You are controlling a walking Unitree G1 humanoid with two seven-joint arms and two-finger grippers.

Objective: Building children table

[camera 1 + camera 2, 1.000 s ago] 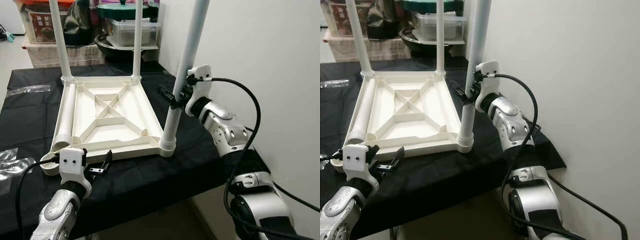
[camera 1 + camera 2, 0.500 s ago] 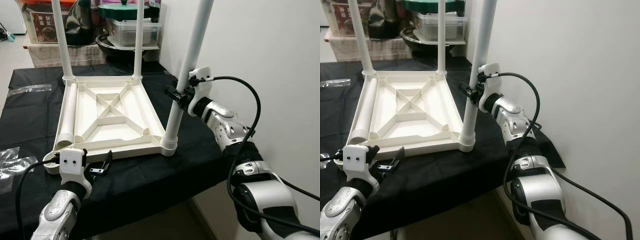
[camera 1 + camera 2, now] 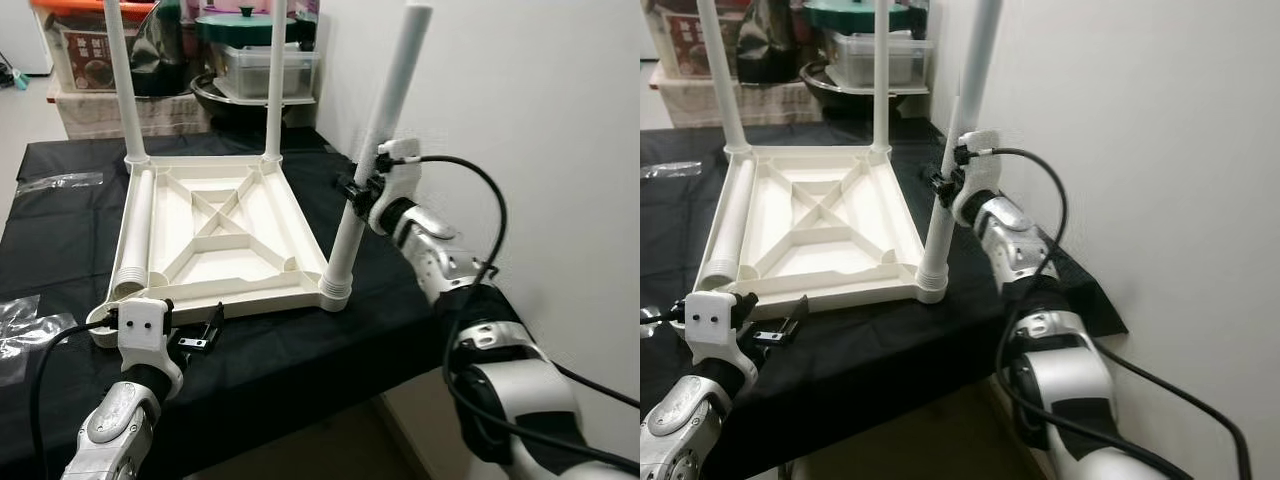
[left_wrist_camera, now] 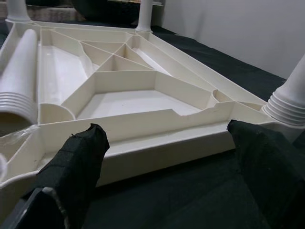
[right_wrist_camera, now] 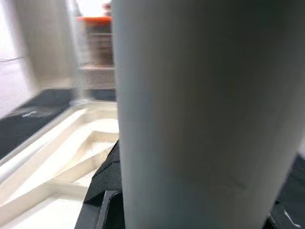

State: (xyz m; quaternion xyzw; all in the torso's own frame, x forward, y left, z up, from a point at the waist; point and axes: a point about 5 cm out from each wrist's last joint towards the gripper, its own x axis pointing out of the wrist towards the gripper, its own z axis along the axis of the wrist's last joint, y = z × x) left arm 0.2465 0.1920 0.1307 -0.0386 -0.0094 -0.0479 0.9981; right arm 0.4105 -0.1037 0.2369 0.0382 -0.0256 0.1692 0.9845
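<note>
Cloth (image 3: 60,215): black, covering the surface
Plastic wrap (image 3: 20,325): clear, crumpled, at the cloth's left edge
Pot (image 3: 245,25): green lid, behind the surface
Box (image 3: 85,45): beside the pot
Wall (image 3: 520,120): white, right side

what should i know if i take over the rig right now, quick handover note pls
Right tool: shut on the near-right leg, which leans in its corner socket.
Left tool: open, at the near edge of the tabletop, touching nothing.
Tabletop lies upside down on the black cloth.
Done: two far legs standing.
Left: straighten and seat the right leg; fit the fourth leg, which lies loose inside the tabletop.
</note>
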